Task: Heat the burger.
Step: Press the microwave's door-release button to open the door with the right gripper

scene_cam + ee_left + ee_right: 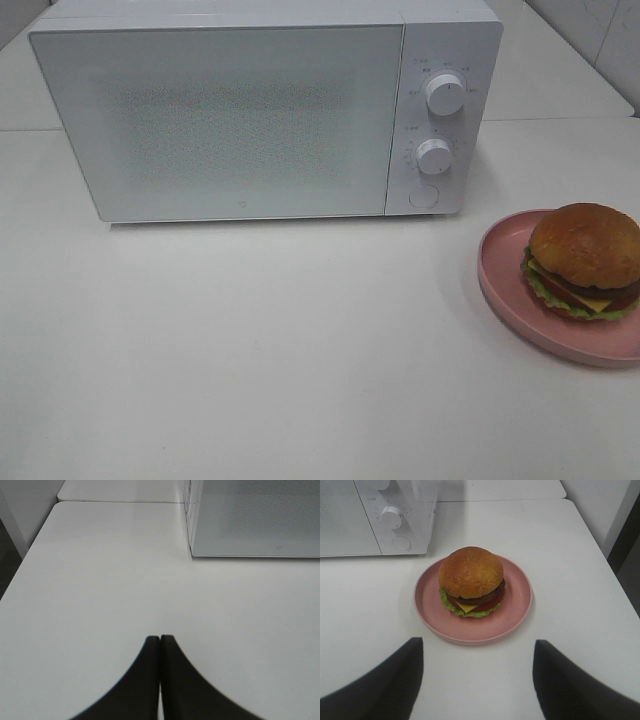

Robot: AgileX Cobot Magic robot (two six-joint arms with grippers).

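The burger (585, 260) (471, 580), with a golden-brown bun, lettuce, cheese, tomato and a dark patty, sits on a pink plate (500, 270) (517, 607) at the table's right edge. A white microwave (250, 110) (375, 515) stands at the back with its door closed. My right gripper (477, 652) is open, its two dark fingers spread wide on the near side of the plate, touching nothing. My left gripper (160, 639) is shut and empty, hovering over bare table to the left of the microwave (255, 517). Neither gripper shows in the exterior high view.
Two knobs (444, 93) (434, 156) and a round button (424, 194) sit on the microwave's right panel. The white table's right edge (615, 575) runs close beside the plate. In the left wrist view the table's left edge (30, 555) drops to a dark floor.
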